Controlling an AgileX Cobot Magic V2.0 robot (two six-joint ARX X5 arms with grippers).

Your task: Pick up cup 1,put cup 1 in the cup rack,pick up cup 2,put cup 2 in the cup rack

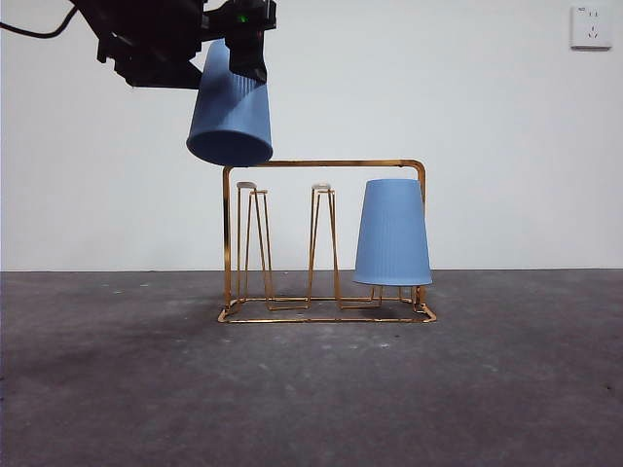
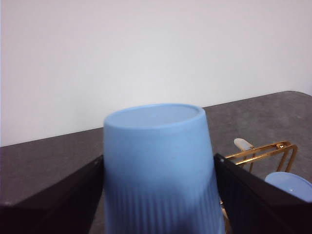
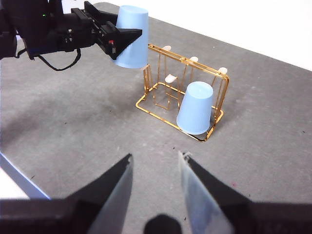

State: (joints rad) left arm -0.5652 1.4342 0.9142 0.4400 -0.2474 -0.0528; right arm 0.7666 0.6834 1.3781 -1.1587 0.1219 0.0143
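The gold wire cup rack [image 1: 326,163] [image 3: 161,109] [image 2: 265,150] stands mid-table. One blue ribbed cup [image 1: 393,233] [image 3: 196,107] [image 2: 291,185] sits upside down over the rack's right prong. A second blue cup [image 1: 232,107] [image 2: 158,165] [image 3: 132,36] hangs mouth down and slightly tilted in the air, above the rack's left end. My left gripper [image 1: 237,39] [image 2: 158,192] [image 3: 119,39] is shut on this cup, one black jaw on each side. My right gripper [image 3: 155,168] is open and empty, held high above the table, well back from the rack.
Two bare prongs [image 1: 255,193] [image 1: 323,190] stand at the rack's left and middle. A white wall socket [image 1: 591,26] is at the upper right. A white table edge [image 3: 14,183] shows in the right wrist view.
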